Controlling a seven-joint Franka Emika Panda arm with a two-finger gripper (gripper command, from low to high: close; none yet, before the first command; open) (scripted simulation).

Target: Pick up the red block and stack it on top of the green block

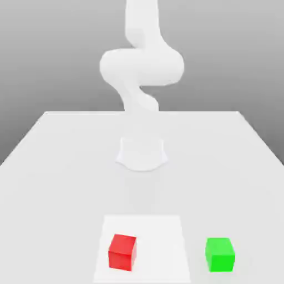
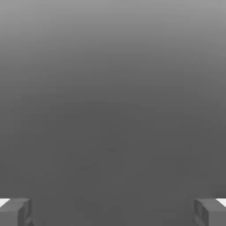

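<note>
On the counter (image 1: 66, 166), near the front edge, your red block (image 1: 122, 251) sits untouched, the green block (image 1: 220, 254) well apart toward the exterior view's right. Your hand (image 2: 113, 212) is spread wide, holding nothing. Everything's left: grasp, lift, stack.

Bright, even, diffuse light on the white tabletop (image 1: 55, 166), arm (image 1: 141, 61) washed out nearly white against a grey backdrop, soft edges throughout, faint shading beside the red block (image 1: 122, 251), hand view dim, grey gradient darkening downward
</note>
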